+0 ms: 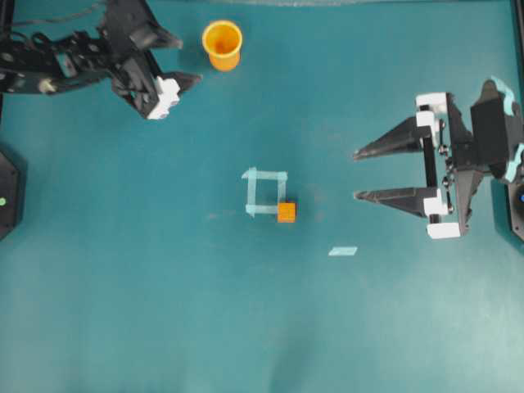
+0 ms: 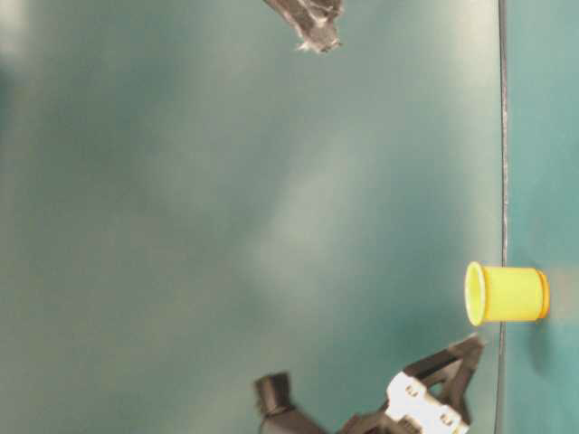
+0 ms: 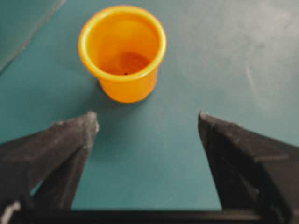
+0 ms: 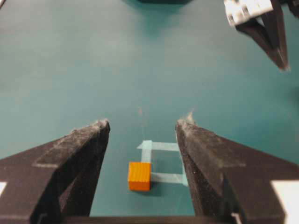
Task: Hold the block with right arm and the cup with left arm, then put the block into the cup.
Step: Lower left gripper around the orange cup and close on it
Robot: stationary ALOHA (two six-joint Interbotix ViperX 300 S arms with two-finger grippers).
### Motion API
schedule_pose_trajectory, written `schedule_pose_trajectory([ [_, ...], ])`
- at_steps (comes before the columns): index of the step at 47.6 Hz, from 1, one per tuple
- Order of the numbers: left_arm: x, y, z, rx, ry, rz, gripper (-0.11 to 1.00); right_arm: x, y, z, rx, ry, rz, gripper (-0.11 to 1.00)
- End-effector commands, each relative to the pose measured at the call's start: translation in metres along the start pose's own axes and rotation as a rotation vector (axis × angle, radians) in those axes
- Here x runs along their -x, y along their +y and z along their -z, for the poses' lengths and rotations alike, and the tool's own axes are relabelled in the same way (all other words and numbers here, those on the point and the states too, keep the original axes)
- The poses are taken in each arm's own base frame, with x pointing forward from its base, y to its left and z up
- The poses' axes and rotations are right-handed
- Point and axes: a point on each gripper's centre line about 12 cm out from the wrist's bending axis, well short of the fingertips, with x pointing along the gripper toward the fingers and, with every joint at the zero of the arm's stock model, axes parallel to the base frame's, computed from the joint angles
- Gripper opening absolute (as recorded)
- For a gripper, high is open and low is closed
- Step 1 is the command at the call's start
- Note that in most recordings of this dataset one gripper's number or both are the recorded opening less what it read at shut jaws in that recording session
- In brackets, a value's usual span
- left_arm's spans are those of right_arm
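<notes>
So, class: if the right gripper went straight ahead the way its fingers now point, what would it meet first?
Probably the block. The right gripper is open, and the cube lies ahead between its fingers, beside the tape square. Height above the table is unclear.

Black left arm (image 1: 74, 57) with white fittings, exposed cables; black right arm (image 1: 483, 160) with long pointed fingers (image 1: 393, 141), teal tape.

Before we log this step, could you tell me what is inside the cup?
Nothing: the cup stands empty, its darker orange bottom showing. The block still sits on the table beside the tape square.
</notes>
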Motion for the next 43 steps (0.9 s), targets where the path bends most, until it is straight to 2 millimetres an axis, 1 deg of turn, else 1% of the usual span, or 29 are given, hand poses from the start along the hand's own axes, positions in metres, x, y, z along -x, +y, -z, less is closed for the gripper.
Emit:
schedule_pose_trajectory([
  [1, -0.009, 0.003, -0.012, 0.003, -0.037, -0.007, 0.85, -0.001, 0.003, -0.014, 0.0, -0.046, -0.009, 0.62],
  [8, -0.026, 0.016, -0.008, 0.021, -0.014, -0.034, 0.85, -0.002, 0.003, -0.013, 0.001, -0.044, -0.012, 0.62],
  [16, -0.036, 0.027, -0.005, 0.036, 0.003, -0.057, 0.85, -0.002, 0.005, -0.013, 0.002, -0.041, -0.016, 0.62],
  [23, -0.044, 0.027, -0.004, 0.038, 0.011, -0.057, 0.85, -0.002, 0.005, -0.013, 0.002, -0.041, -0.018, 0.62],
  [31, -0.058, 0.026, 0.0, 0.038, 0.029, -0.052, 0.85, -0.002, 0.005, -0.013, 0.002, -0.04, -0.018, 0.62],
  [36, -0.065, 0.022, -0.003, 0.033, 0.027, -0.044, 0.85, -0.002, 0.005, -0.012, 0.002, -0.037, -0.018, 0.62],
  [43, -0.071, 0.021, -0.012, 0.028, 0.003, -0.041, 0.85, -0.002, 0.005, -0.012, 0.002, -0.037, -0.018, 0.62],
])
